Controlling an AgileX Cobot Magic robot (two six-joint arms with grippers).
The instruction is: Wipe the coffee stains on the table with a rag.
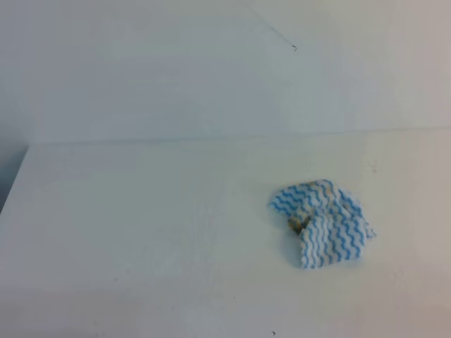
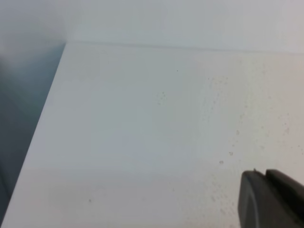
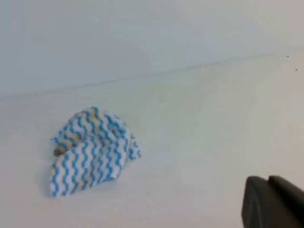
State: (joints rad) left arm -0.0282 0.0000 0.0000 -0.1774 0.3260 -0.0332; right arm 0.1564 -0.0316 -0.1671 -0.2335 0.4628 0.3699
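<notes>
Rag (image 1: 323, 222), thin, blue-and-white wavy stripes, crumpled and folded over itself, brown coffee marks near its folded middle. Lies on the table (image 1: 141, 232), matte white, flat, far edge straight against the wall. Sits well apart from the right gripper (image 3: 273, 202), up and to the left of its closed jaws. No distinct stain blotch discernible on the tabletop.
</notes>
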